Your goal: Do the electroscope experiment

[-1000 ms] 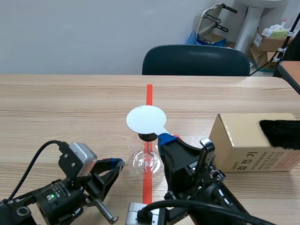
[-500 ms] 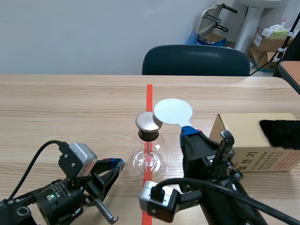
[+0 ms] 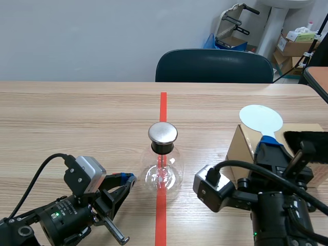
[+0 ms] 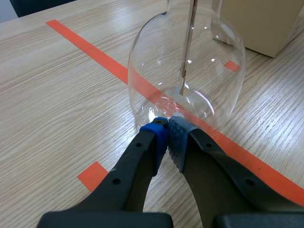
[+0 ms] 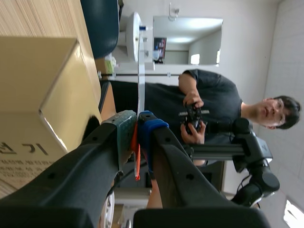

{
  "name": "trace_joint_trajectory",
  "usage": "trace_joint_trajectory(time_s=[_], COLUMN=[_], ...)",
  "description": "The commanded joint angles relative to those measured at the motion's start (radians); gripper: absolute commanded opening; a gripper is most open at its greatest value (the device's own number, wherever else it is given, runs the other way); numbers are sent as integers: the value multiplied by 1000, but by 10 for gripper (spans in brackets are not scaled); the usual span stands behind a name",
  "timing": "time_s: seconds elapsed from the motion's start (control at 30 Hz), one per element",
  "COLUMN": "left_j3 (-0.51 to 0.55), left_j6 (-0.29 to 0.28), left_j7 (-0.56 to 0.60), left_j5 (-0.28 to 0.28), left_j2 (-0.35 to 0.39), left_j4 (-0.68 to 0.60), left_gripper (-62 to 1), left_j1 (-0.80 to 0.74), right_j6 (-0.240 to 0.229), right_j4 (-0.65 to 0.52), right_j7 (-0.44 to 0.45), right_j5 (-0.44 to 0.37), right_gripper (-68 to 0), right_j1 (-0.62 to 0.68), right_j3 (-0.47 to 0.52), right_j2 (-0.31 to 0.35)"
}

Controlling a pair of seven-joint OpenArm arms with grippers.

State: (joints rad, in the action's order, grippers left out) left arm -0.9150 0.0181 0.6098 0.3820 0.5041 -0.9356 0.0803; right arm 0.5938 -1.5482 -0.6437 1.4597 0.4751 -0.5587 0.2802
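The electroscope [image 3: 162,171], a clear glass flask with a round metal cap [image 3: 163,132], is stood upright on the orange-red tape line [image 3: 163,102] in the middle of the worktop [image 3: 77,113]. A thin metal rod [image 4: 188,42] is seen hanging inside the glass. The left side of the flask is nearly touched by the left hand [image 4: 168,134], whose pads are pressed together with nothing between them.

Well to the right of the flask, a white disc [image 3: 261,118] is held up by its handle, on which the right hand [image 3: 270,147] is clamped. The disc is poised above the cardboard box [image 3: 240,148], near the black fur [image 3: 306,146] that is draped over the end of the box further from the flask.

The disc has been swung away from the cap, and is probably to be brought back to it. For that, it would have to be carried to the cap without the flask being knocked.
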Motion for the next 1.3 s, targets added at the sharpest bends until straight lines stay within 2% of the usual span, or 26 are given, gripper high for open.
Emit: trace_joint_trajectory(time_s=[0.0,0.13,0.3,0.47,0.67,1.03,1.27], left_j3=[4,4,4,4,4,4,4], left_j6=[-2,-2,-2,-2,-2,-2,-2], left_j7=[13,13,13,13,14,13,-5], left_j5=[-4,-4,-4,-4,-4,-4,-4], left_j2=[-5,-5,-5,-5,-5,-5,-5], left_j4=[-11,-11,-11,-11,-11,-11,-11], left_gripper=[-583,-583,-583,-583,-583,-583,-583], left_j1=[0,0,0,0,0,0,0], right_j6=[11,11,11,11,11,11,11], right_j4=[-10,-10,-10,-10,-10,-10,-10], right_j7=[-24,-55,-53,-4,122,438,608], right_j5=[1,1,1,1,1,1,1], right_gripper=[-665,-665,-665,-665,-665,-665,-665], right_j1=[-10,-10,-10,-10,-10,-10,-10], right_j3=[2,2,2,2,2,2,2], right_j2=[11,11,11,11,11,11,11])
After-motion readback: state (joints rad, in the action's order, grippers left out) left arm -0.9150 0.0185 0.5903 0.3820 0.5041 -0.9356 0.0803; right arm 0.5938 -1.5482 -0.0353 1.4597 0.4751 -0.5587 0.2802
